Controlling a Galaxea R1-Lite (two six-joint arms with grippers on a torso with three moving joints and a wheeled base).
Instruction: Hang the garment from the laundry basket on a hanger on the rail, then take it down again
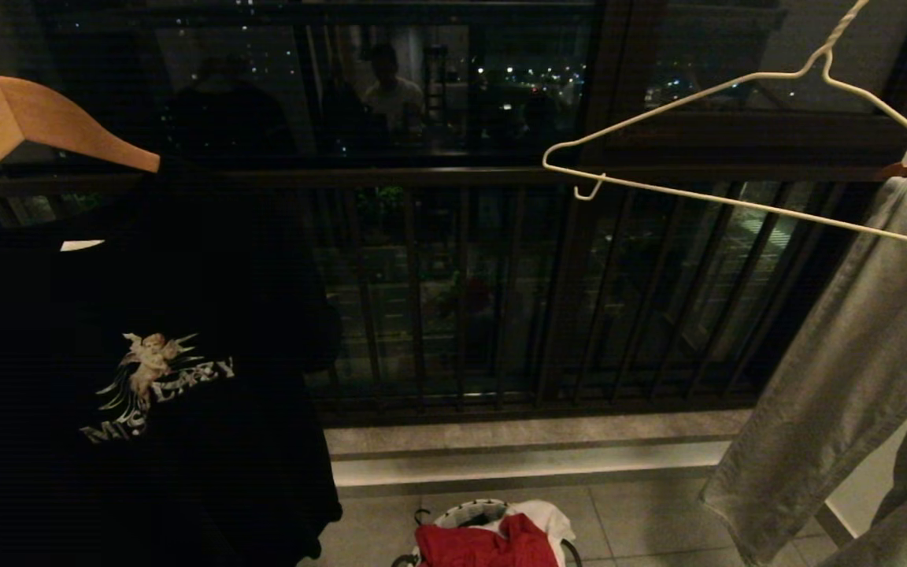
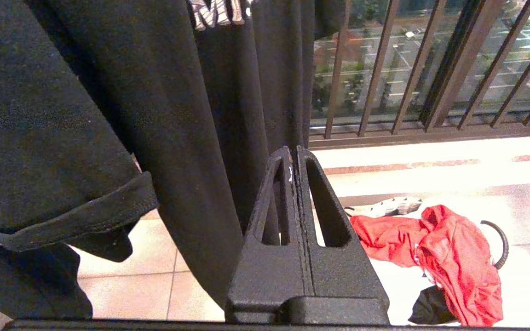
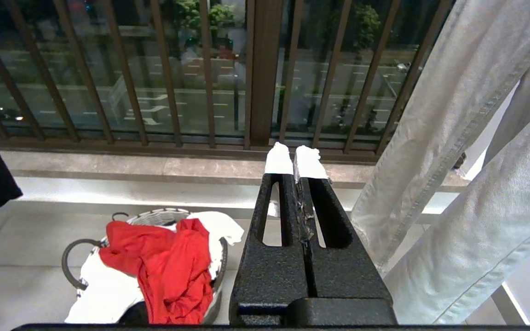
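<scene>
The red garment (image 1: pixel 485 546) lies crumpled on top of the small round laundry basket (image 1: pixel 465 512) on the tiled floor, low in the head view. The hanger (image 1: pixel 776 75), thin cream-white wire, hangs bare at the upper right; the rail it hangs from is out of view. Neither arm shows in the head view. My left gripper (image 2: pixel 294 151) is shut on nothing, beside a hanging black shirt, with the garment (image 2: pixel 449 257) below and to one side. My right gripper (image 3: pixel 296 154), its tips taped white, is shut and empty above the floor, with the garment (image 3: pixel 168 266) and the basket (image 3: pixel 159 216) off to its side.
A black angel-print T-shirt (image 1: pixel 131 370) hangs on a wooden hanger (image 1: pixel 12 126) at the left. Grey trousers (image 1: pixel 839 378) hang at the right. A white T-shirt (image 1: pixel 548 516) lies under the garment. A barred balcony railing (image 1: pixel 461 299) and a stone sill close off the far side.
</scene>
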